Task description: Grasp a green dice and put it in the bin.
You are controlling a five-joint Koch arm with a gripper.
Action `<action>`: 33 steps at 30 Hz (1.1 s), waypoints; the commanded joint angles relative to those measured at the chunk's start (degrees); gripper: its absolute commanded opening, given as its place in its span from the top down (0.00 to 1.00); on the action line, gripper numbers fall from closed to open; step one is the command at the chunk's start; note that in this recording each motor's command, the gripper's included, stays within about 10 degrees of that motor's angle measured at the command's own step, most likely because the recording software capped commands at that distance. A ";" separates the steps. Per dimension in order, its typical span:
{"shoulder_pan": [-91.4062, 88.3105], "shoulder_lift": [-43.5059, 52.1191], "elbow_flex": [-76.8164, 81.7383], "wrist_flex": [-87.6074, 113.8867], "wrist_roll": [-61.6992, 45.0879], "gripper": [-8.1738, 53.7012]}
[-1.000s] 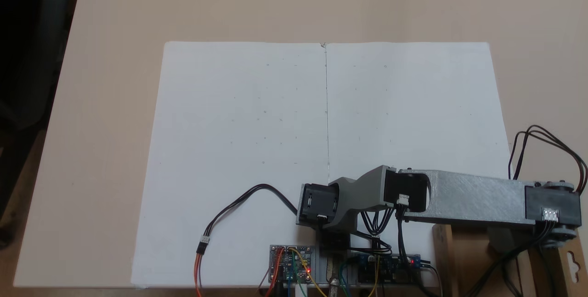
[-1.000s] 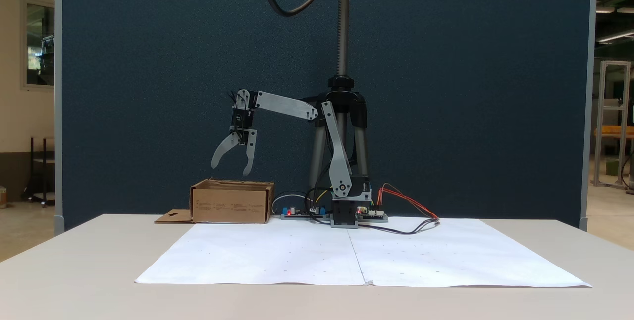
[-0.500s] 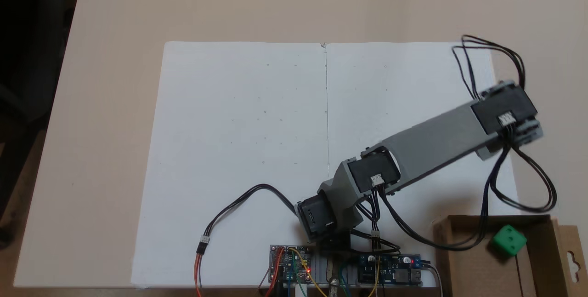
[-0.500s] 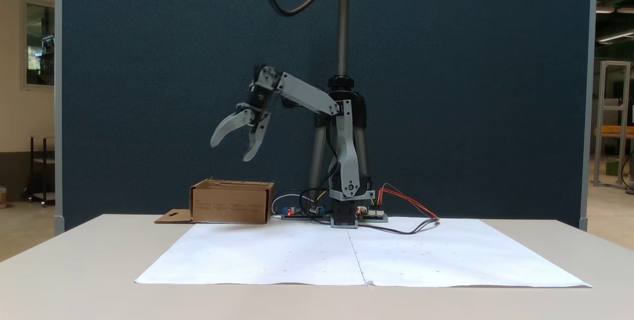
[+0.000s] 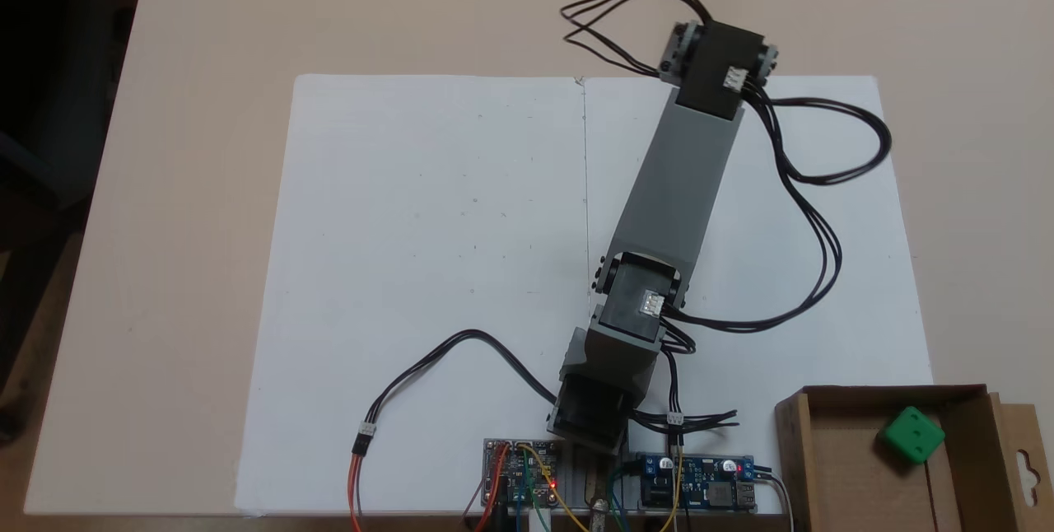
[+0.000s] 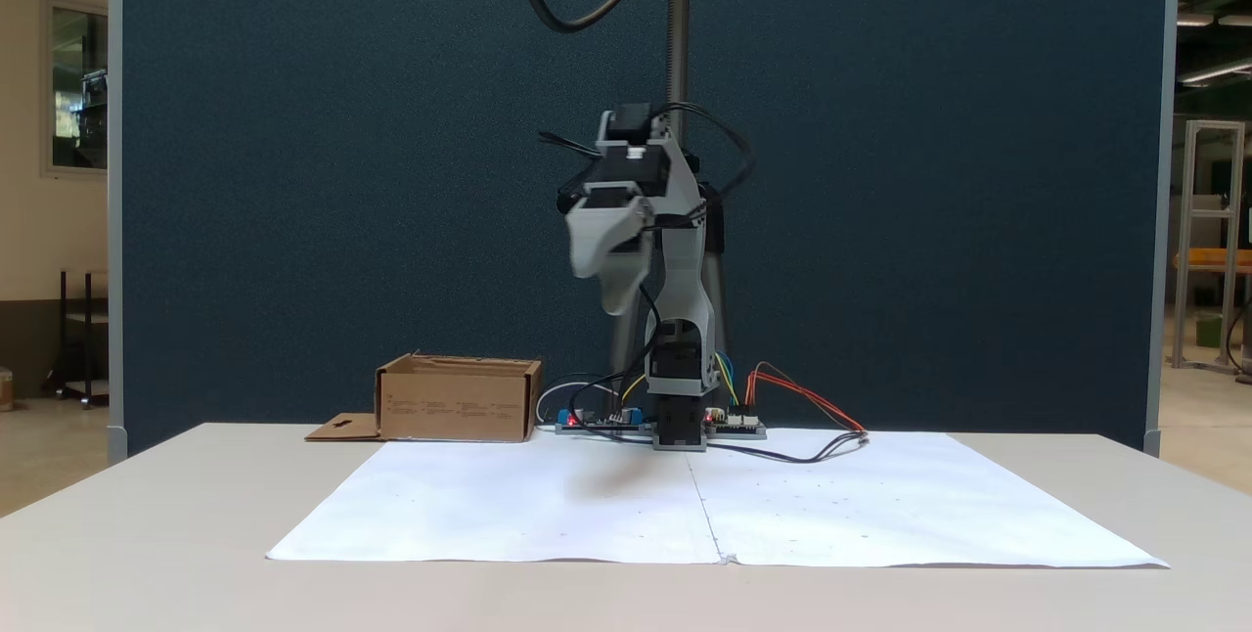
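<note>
The green dice lies inside the bin, a brown cardboard box at the lower right corner of a fixed view. In the other fixed view the bin stands at the left and its walls hide the dice. The arm reaches from its base across the white sheet, its wrist at the sheet's far edge, well away from the bin. My gripper hangs high above the table and points toward that camera. It is blurred, its fingers are apart, and nothing is between them.
White paper sheets cover the table's middle. Circuit boards and loose cables lie around the arm's base. The bin's flap with a keyhole cutout lies flat beside it. A tripod and a blue partition stand behind.
The arm swung from above the bin across to the sheet's middle and far edge. The gripper stayed open and empty. The dice came into sight in the bin and has not moved since.
</note>
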 commanded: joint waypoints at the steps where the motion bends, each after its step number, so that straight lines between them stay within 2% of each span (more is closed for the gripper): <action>1: -4.92 1.76 -0.70 -1.14 4.66 0.16; 7: -16.52 -0.09 -0.44 -5.54 6.15 0.16; 11: -18.46 0.70 5.62 -11.34 6.24 0.16; 24: -16.96 22.32 59.77 -45.95 3.69 0.17; 27: -15.47 24.79 66.71 -53.42 -0.62 0.17; 33: -13.62 27.77 74.09 -68.10 -1.32 0.17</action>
